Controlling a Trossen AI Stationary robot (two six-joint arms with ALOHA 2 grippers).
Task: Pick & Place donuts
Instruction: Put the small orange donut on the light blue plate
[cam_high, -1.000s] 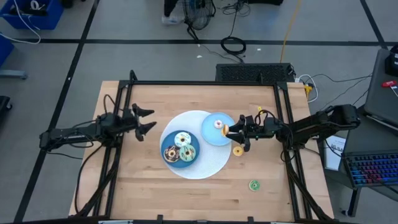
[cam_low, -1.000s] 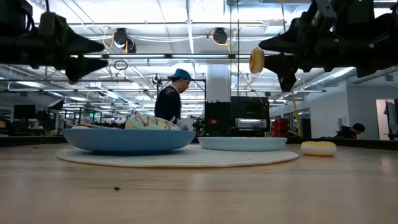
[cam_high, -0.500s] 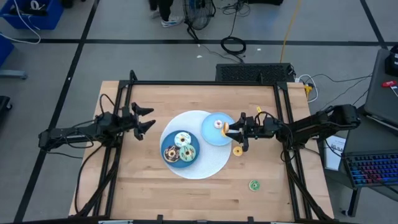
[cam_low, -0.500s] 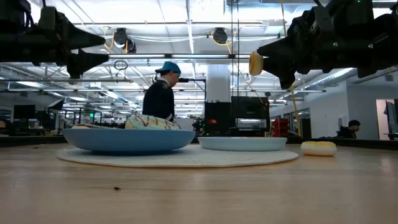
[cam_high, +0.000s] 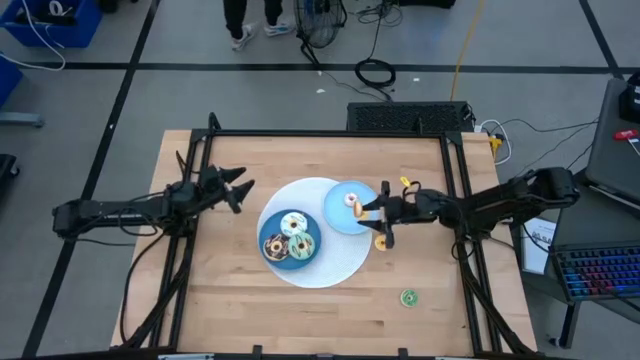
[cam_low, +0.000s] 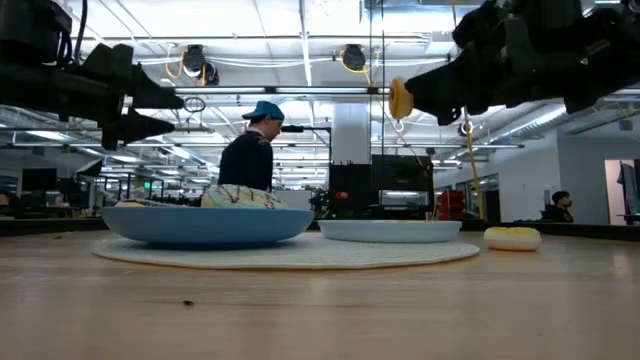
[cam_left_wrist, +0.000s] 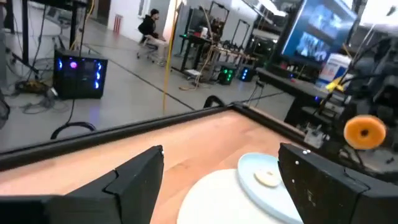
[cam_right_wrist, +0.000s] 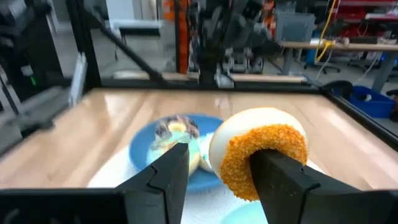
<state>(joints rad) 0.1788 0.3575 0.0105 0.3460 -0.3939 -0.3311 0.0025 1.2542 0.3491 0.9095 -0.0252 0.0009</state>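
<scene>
- Orange tiny donut gripped in right gripper jaws, raised above the pale blue plate, right of surface centre.
- Yellow donut lies on the surface just beside that plate; green donut near the front right corner.
- Left gripper hovers left of centre, jaws wide, empty.

— Where do the cameras sit?
— One hangs overhead, looking straight down on the table and both arms. Another sits at tabletop height, looking level across the wood into the room.
— And the wrists?
— Each looks forward past its own fingers, close in.
— Any overlap?
— All four catch the orange donut and the light blue plate.
</scene>
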